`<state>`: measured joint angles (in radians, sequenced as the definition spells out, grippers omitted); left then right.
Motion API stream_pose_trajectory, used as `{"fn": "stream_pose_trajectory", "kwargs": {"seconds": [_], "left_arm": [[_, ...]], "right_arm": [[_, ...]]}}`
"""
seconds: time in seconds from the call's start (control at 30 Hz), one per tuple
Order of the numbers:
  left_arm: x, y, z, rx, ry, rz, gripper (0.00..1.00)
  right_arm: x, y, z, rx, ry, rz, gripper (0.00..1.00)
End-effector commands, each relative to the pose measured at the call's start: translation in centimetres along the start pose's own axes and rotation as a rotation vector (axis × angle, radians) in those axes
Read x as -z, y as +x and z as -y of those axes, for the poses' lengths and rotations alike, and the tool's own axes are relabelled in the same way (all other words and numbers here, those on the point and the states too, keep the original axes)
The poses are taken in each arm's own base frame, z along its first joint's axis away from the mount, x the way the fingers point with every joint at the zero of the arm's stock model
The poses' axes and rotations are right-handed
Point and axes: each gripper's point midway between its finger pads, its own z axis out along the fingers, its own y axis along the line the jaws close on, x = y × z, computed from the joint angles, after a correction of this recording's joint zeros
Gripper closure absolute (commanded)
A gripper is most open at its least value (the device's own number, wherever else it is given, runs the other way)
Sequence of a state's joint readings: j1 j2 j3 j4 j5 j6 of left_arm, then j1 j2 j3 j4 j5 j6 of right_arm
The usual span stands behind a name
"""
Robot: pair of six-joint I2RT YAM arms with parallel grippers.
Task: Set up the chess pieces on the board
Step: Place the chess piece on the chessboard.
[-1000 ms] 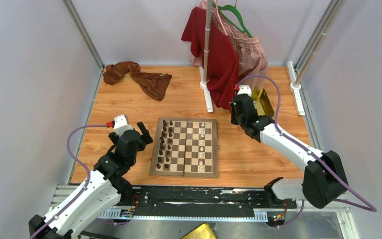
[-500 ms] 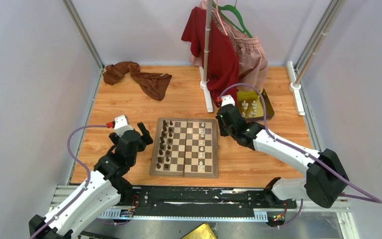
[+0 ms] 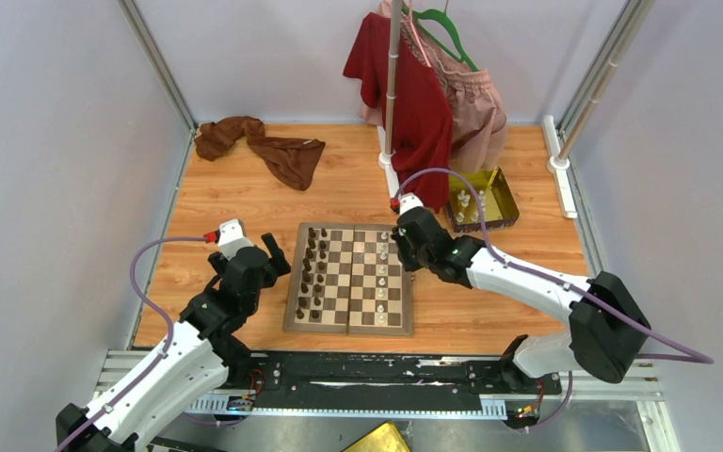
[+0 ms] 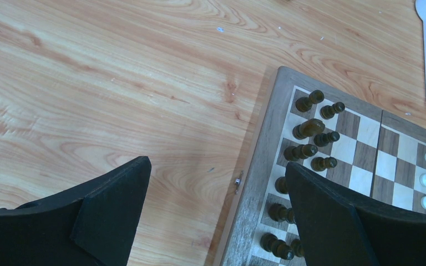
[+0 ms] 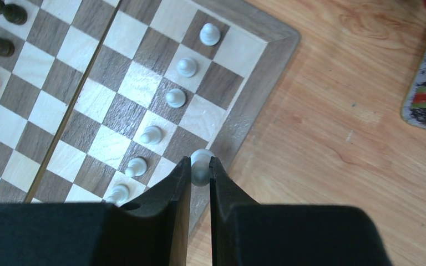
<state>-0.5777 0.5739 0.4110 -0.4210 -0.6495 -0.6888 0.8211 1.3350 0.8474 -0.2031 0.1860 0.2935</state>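
1. My right gripper (image 5: 200,166): fingers nearly pressed together, pinching one cream-white piece (image 5: 201,157) by its sides. Its wide base pokes out at 12 o'clock past my fingertips.
2. In the right wrist view the held piece hangs over the border strip of the board (image 5: 253,83) on the white side. I can't tell whether it touches the wood.
3. The row of white pieces (image 5: 175,97) has six pieces showing, upright and one per square. It runs from 1 o'clock to 7 o'clock across the wrist view. My held piece is just at 3 o'clock of the row's lower end.
4. From the top view, my right gripper sits at about 2 o'clock from the board's centre, over its right edge.
5. The dark pieces (image 3: 315,273) stand in two columns on the board's 9 o'clock half.
6. My left gripper (image 4: 216,164): fingers spread wide, nothing between them. It hangs over the bare table (image 4: 116,83) at 9 o'clock of the board, close to its border.
7. The gold tray (image 3: 491,193) sits at 2 o'clock of the board, apart from it. There are spare white pieces (image 3: 461,212) inside, too small to count.
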Motion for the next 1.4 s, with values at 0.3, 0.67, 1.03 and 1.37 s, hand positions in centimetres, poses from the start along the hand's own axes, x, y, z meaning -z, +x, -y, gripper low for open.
{"fn": "stream_pose_trajectory", "kwargs": {"seconds": [0.3,0.67,1.03,1.37], "left_arm": [[-0.1,-0.1,-0.2,0.027,-0.009,0.015,0.00],[-0.2,0.2,-0.4,0.027,-0.012,0.014,0.00],[-0.2,0.2,-0.4,0.029,-0.013,0.014,0.00],[-0.2,0.3,-0.4,0.031,-0.013,0.011,0.00]], "right_arm": [[-0.8,2.6,-3.4,0.107,-0.057,-0.102,1.00],[-0.9,3.4,-3.6,0.122,-0.052,-0.122,1.00],[-0.8,3.7,-3.8,0.134,-0.055,-0.127,1.00],[-0.9,4.4,-3.5,0.139,-0.040,-0.138,0.92]]}}
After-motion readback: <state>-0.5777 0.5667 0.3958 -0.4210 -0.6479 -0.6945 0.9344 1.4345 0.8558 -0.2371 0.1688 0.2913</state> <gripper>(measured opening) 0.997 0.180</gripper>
